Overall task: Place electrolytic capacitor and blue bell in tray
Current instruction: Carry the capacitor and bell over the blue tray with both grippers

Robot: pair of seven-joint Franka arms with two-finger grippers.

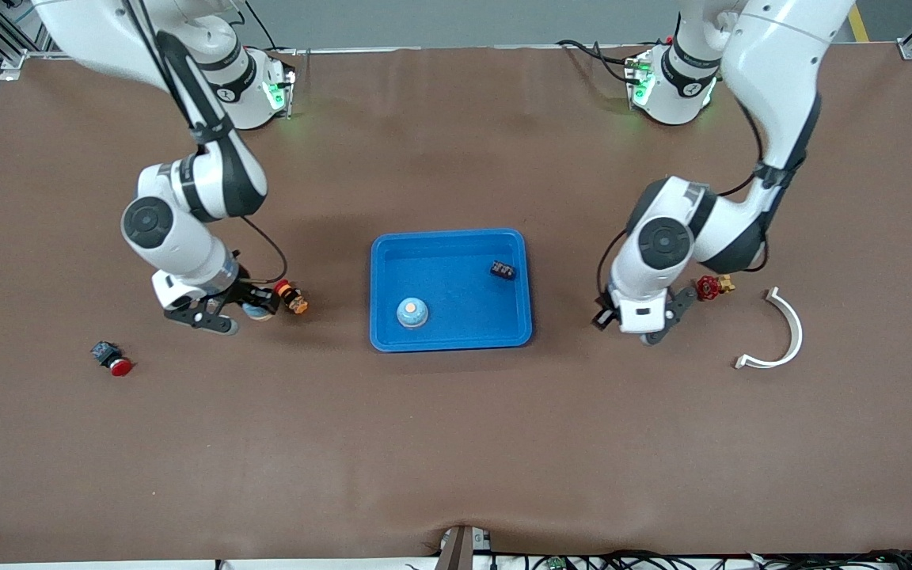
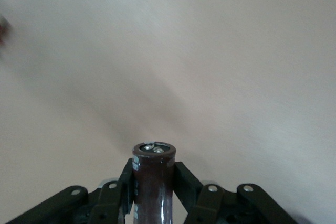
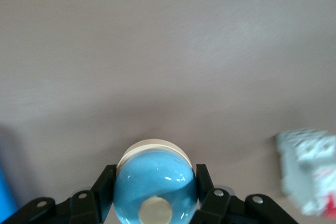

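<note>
L claw (image 2: 153, 192) grips capacitor (image 2: 153, 182), R claw (image 3: 155, 195) grips bell (image 3: 155, 184).

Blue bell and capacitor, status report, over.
Left hand shut on capacitor. Right hand shut on blue bell. Neither over tray yet. Tray already holds another bell, small black part.

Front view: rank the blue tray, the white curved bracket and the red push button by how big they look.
1. blue tray, clearly largest.
2. white curved bracket.
3. red push button, smallest.
All three lie on the table, so nearness to the camera hardly skews this.
</note>
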